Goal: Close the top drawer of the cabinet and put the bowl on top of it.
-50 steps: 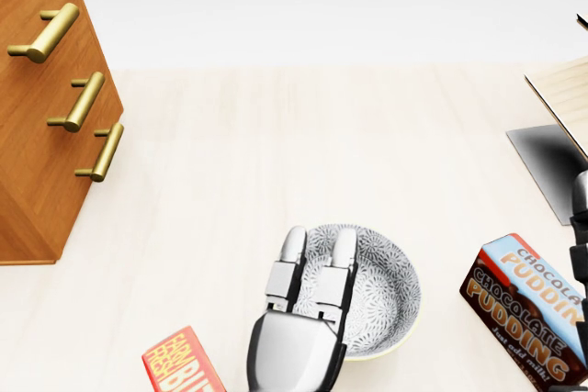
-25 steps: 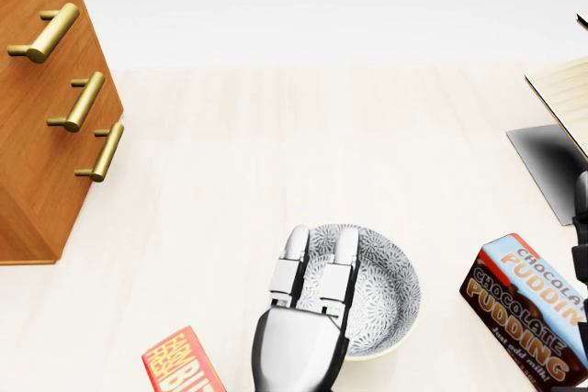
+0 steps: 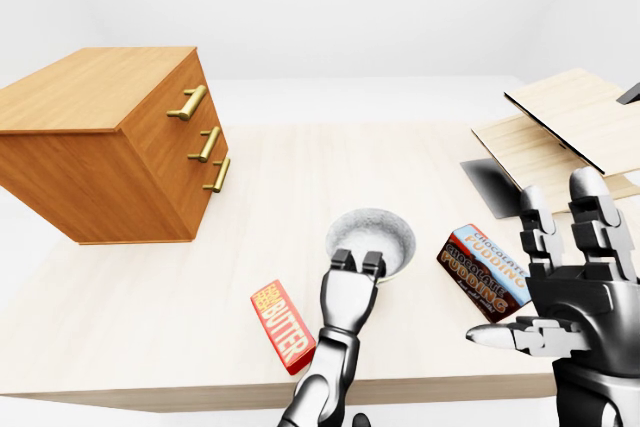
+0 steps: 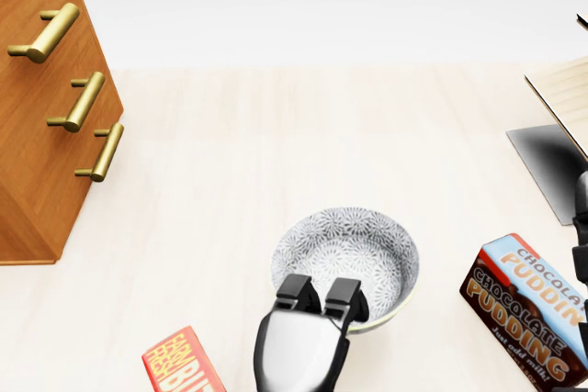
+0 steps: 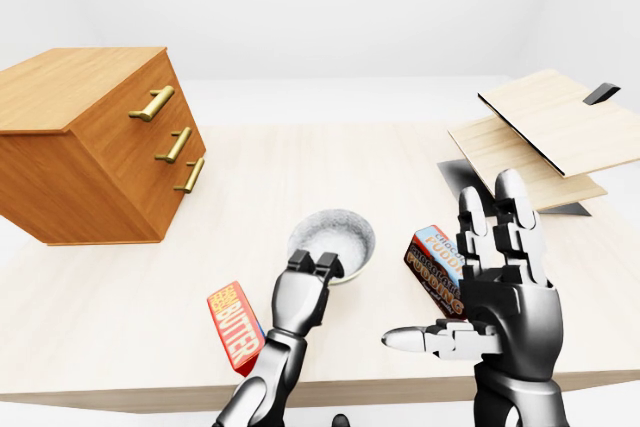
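On one table [image 4: 276, 135], one bowl [image 4: 354, 243], left fingers [image 4: 296, 294] gripping rim, right fingers [image 5: 508, 203] spread.

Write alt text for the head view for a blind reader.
The robot's silver left hand curls its fingers over the lower rim of a grey patterned bowl on a pale wooden table. A brown wooden cabinet with three brass handles stands at the left edge.
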Robot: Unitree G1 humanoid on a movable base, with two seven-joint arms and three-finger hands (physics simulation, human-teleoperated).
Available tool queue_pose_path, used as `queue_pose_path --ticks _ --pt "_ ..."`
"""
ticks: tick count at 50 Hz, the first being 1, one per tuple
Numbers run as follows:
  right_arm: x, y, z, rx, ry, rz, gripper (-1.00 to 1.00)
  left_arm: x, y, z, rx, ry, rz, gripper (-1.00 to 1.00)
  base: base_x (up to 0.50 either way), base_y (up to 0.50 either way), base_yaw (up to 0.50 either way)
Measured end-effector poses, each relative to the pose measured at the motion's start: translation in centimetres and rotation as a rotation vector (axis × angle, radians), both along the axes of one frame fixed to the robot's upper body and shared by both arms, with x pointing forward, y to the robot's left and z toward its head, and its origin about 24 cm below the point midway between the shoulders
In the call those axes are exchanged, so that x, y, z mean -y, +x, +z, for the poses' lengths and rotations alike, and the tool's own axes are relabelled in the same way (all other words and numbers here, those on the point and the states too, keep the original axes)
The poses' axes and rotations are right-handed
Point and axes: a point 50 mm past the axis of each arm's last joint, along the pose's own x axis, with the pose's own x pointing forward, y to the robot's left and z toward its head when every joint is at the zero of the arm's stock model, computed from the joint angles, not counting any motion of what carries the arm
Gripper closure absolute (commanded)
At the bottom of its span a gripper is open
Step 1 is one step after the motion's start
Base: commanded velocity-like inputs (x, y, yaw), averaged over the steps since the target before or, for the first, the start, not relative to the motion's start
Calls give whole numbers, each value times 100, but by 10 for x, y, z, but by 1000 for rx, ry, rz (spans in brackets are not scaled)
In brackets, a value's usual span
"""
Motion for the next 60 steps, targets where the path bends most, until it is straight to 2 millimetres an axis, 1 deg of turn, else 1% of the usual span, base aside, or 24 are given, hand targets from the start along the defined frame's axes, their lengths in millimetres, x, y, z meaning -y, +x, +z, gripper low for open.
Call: queue_pose_path --ticks 15,23,44,52,60 --pt "0 -1 0 2 0 2 -100 -2 0 -5 -31 -13 10 100 0 0 0" --pt "0 -1 0 2 -1 3 -100 -4 0 -2 -24 -33 18 100 0 0 0" --pt "-2 0 -1 -6 -1 8 -100 -17 11 28 56 -100 52 100 0 0 0" --pt "-2 1 -2 -9 -1 11 -100 -22 16 44 82 -113 52 100 0 0 0" --pt "-3 1 -2 -11 -2 13 -100 -28 22 65 109 -120 46 100 0 0 0"
